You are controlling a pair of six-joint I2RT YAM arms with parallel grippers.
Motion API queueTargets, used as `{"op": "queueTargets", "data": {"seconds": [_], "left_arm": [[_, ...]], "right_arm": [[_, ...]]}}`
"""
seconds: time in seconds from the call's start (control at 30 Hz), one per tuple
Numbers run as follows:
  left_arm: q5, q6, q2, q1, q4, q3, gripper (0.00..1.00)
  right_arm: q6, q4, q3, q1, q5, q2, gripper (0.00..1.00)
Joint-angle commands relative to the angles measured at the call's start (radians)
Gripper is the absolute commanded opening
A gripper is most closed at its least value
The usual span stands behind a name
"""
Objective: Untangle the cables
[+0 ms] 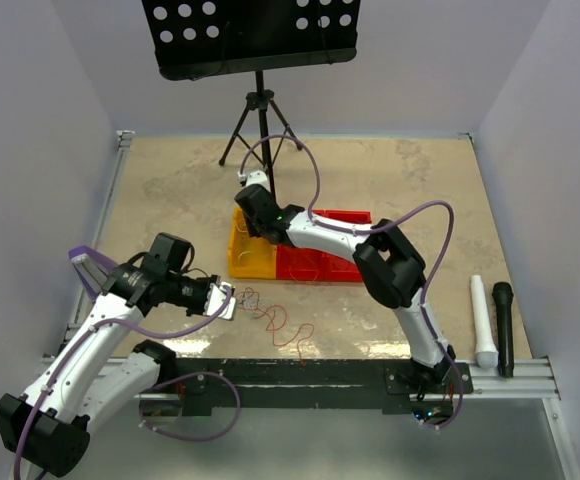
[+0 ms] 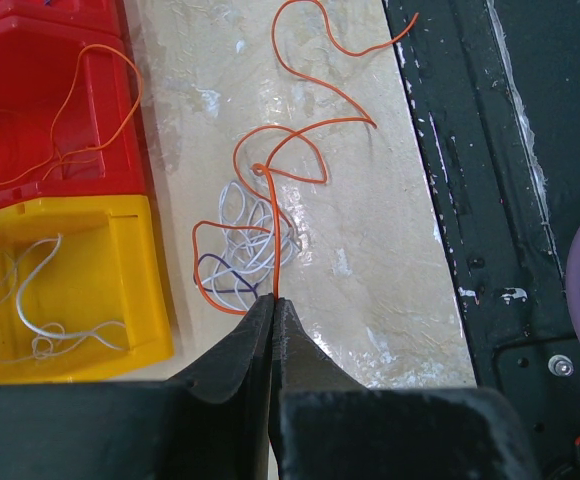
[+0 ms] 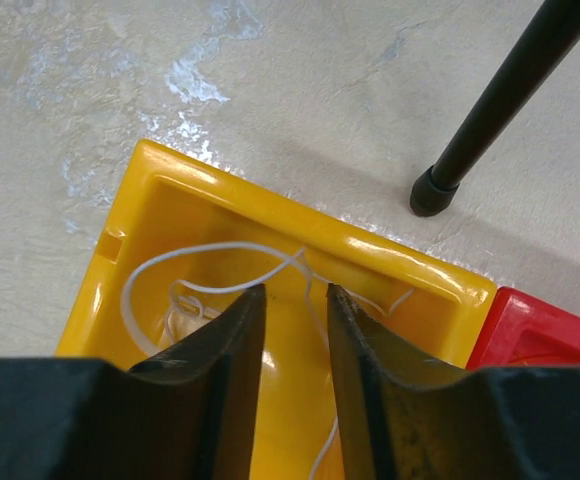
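Tripod (image 1: 259, 125) behind yellow bin (image 1: 242, 268) | red bin (image 1: 315, 268) beside | cables (image 1: 270, 318) near front rail (image 1: 300, 372)

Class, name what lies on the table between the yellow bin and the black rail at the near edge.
A tangle of white, purple and orange cables lies between the yellow bin and the black rail; the left wrist view shows it best.

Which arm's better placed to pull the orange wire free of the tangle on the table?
Left. The left gripper is shut on the orange wire right beside the tangle; the right gripper hangs open over the yellow bin, away from it.
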Motion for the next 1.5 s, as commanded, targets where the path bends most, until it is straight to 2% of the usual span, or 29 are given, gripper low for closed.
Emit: {"op": "queueTargets", "data": {"seconds": [0.0,0.2,0.4,0.5,0.57,0.63,0.8,0.97,1.17,1.47], "left_arm": [[0.029,0.002,0.0,0.003,0.006,0.028,0.05],[0.027,-0.001,0.0,0.003,0.004,0.031,0.05],[0.026,-0.003,0.002,0.003,0.004,0.033,0.05],[0.027,-0.004,0.005,0.003,0.004,0.037,0.05],[0.026,-0.004,0.005,0.003,0.004,0.04,0.05],[0.024,-0.004,0.003,0.003,0.004,0.037,0.05],[0.024,0.0,0.008,0.003,0.006,0.037,0.05],[0.026,-0.001,0.011,0.003,0.004,0.049,0.05],[0.015,0.0,0.011,0.003,0.0,0.051,0.05],[0.012,0.005,0.011,0.003,0.003,0.043,0.05]], "right_arm": [[0.015,0.004,0.011,0.005,0.003,-0.109,0.37],[0.023,0.007,-0.028,0.011,0.019,-0.184,0.43],[0.014,0.055,-0.077,0.011,0.002,-0.303,0.42],[-0.006,0.07,-0.117,0.009,-0.088,-0.367,0.32],[-0.014,0.087,-0.171,0.011,-0.163,-0.411,0.13],[-0.018,0.098,-0.232,0.009,-0.251,-0.451,0.0],[-0.034,0.174,-0.398,0.011,-0.524,-0.516,0.0],[-0.046,0.165,-0.384,0.009,-0.573,-0.446,0.0],[-0.058,0.136,-0.283,0.011,-0.572,-0.321,0.0],[-0.02,0.118,-0.15,0.003,-0.451,-0.188,0.0]]}}
